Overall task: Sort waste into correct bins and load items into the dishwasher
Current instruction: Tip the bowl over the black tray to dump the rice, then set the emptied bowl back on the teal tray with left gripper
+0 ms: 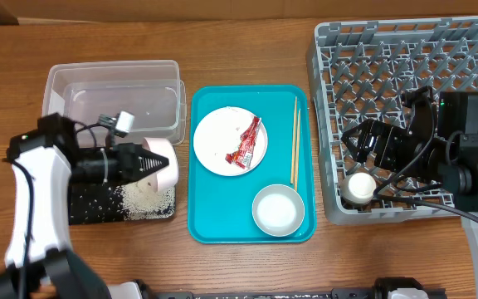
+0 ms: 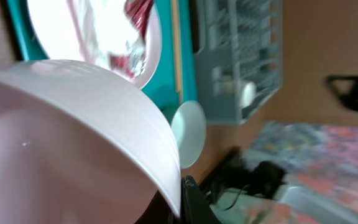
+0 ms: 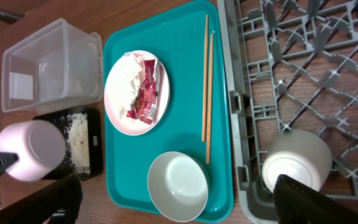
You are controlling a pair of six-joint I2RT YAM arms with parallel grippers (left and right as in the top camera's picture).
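The pale pink dish [image 1: 166,159] is tilted on its side over the black tray [image 1: 85,209], where white rice [image 1: 145,199] lies in a heap. My left claw [image 1: 146,161] is clenched on its rim. My right claw [image 1: 354,145] stands wide, grasping nothing, above the small white cup [image 1: 358,186] in the grey dish rack [image 1: 405,50].

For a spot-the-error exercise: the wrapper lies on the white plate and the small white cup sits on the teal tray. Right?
No: the overhead view shows the cup sitting in the grey rack, not on the teal tray. The wrapper does lie on the white plate.
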